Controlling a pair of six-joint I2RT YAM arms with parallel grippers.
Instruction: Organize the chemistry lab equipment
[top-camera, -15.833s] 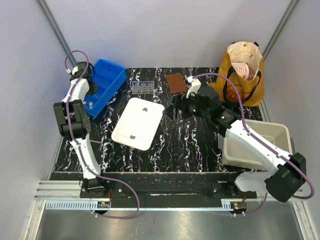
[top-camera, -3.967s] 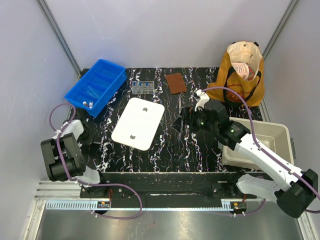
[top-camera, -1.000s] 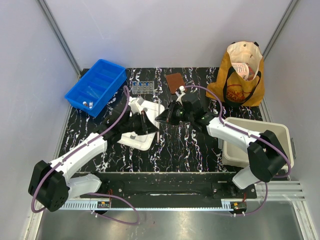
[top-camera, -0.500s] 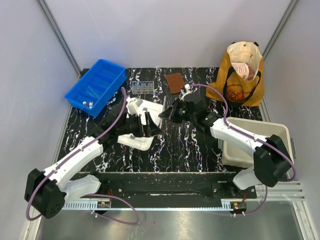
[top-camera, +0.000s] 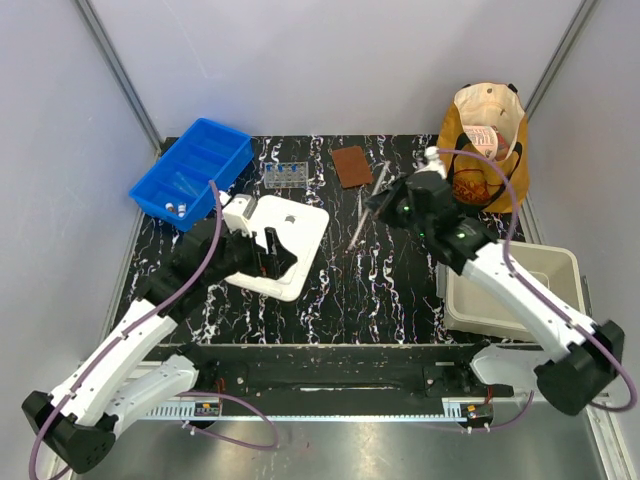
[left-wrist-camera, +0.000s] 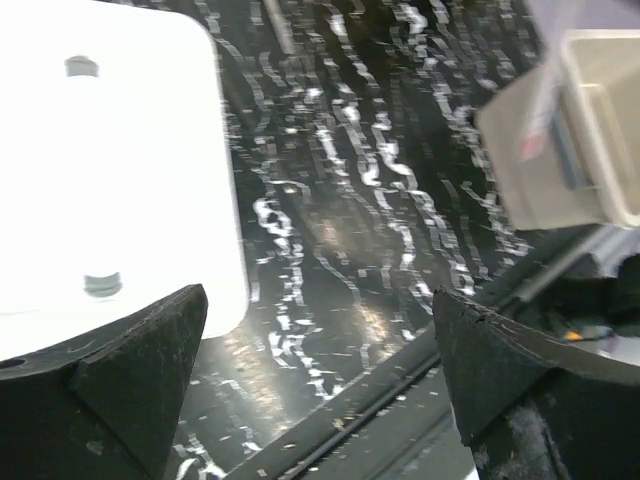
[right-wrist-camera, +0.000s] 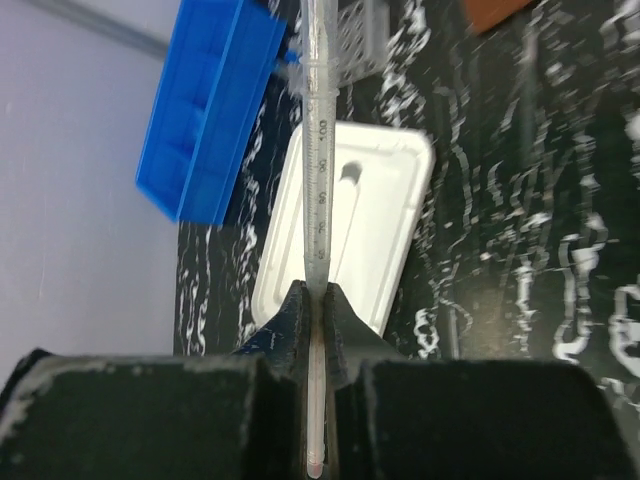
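Over the bench (top-camera: 400, 290) from above, the right jaws pinch a graduated rod (top-camera: 380, 178) near the far edge, and the left jaws sit over the white tray (top-camera: 305, 215). They were crowded together half a second ago; now open marble lies between them. Left wrist: jaws spread wide, empty, with the beige bin (left-wrist-camera: 590, 130) at the right edge. Right wrist: jaws clamped on the rod (right-wrist-camera: 315, 190) above the tray (right-wrist-camera: 380, 230).

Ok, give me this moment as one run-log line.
left fingers: open, empty, above table beside white tray | right fingers: shut on graduated tube
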